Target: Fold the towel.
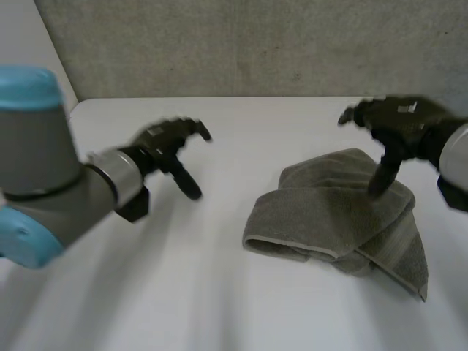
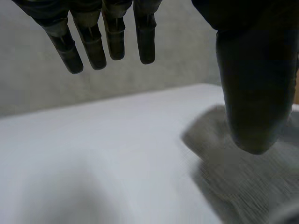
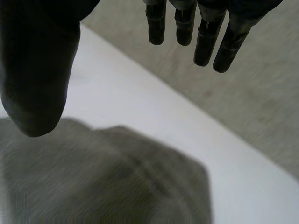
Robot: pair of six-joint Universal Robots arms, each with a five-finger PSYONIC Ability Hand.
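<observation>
A grey-green towel (image 1: 344, 208) lies loosely folded and rumpled on the right half of the white table (image 1: 219, 292). My right hand (image 1: 398, 124) hovers over its far right part, fingers straight and thumb pointing down, holding nothing. In the right wrist view the towel (image 3: 103, 177) lies below the thumb (image 3: 37, 70), apart from it. My left hand (image 1: 167, 146) hangs open above bare table, well left of the towel. Its wrist view shows straight fingers (image 2: 105, 32) and the thumb (image 2: 257, 84), with the towel (image 2: 243, 177) beyond the thumb.
A grey wall (image 1: 256, 44) runs behind the table's far edge. Bare table lies between the left hand and the towel and along the front.
</observation>
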